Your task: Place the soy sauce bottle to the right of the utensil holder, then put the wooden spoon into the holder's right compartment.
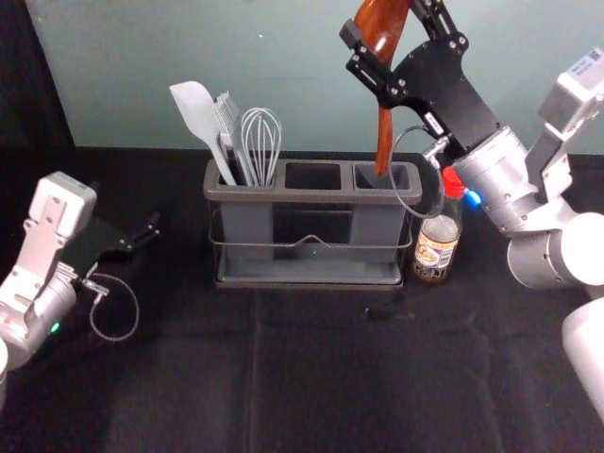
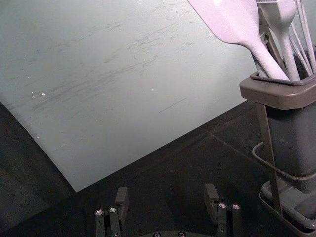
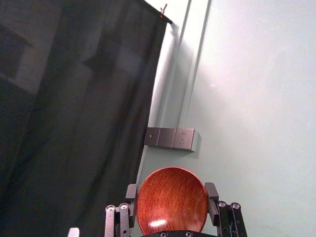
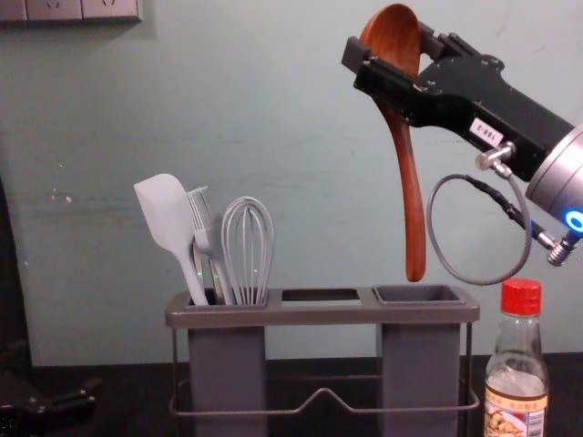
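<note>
R gripper (image 1: 388,36) was up high, above the R end of the utensil holder (image 1: 311,195), tips closed on either side of the wooden spoon (image 4: 408,168)'s bowl, pinching it. Spoon hung approx. upright, bowl up, handle down w/ a slight slant, its end just above the holder's R compartment (image 4: 420,373), not in it.

Soy sauce bottle (image 1: 438,247), red cap (image 4: 521,297) on, stood upright on the black tabletop (image 1: 321,377), just R of the holder.

L compartment (image 4: 227,373) held a spatula (image 4: 166,214), a brush (image 4: 208,235) & a whisk (image 4: 248,246), heads up. Middle opening (image 1: 312,176) sat btwn the L & R ones.

L gripper (image 1: 153,232) was low over the table's L side, well apart from the holder, tips spread w/ a wide gap btwn. Behind: pale wall (image 1: 283,75), plus black curtain (image 3: 74,123) & switch panel (image 3: 170,138) in R wrist view.
</note>
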{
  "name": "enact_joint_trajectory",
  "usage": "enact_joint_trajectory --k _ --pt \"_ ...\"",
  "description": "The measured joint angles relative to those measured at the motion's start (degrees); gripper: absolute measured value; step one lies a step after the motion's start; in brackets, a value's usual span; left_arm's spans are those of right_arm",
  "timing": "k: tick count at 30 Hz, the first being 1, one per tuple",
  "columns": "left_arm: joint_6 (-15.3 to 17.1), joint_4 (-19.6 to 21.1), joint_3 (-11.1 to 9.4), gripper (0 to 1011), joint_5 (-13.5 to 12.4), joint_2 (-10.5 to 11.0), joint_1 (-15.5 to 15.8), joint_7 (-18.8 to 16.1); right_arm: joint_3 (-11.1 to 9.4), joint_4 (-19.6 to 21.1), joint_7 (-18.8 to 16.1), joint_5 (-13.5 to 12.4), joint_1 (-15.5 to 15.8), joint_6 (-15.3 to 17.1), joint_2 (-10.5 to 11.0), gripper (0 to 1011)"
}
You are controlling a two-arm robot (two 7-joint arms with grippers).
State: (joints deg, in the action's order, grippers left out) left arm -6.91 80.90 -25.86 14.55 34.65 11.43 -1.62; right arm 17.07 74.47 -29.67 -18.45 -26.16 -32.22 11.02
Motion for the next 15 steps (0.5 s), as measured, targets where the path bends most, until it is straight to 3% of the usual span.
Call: enact_joint_trajectory --k 15 --pt "0.0 0.0 0.0 1005 0.0 0.0 0.0 0.0 -0.6 -2.3 0.8 1.5 0.5 -1.8 -1.9 840"
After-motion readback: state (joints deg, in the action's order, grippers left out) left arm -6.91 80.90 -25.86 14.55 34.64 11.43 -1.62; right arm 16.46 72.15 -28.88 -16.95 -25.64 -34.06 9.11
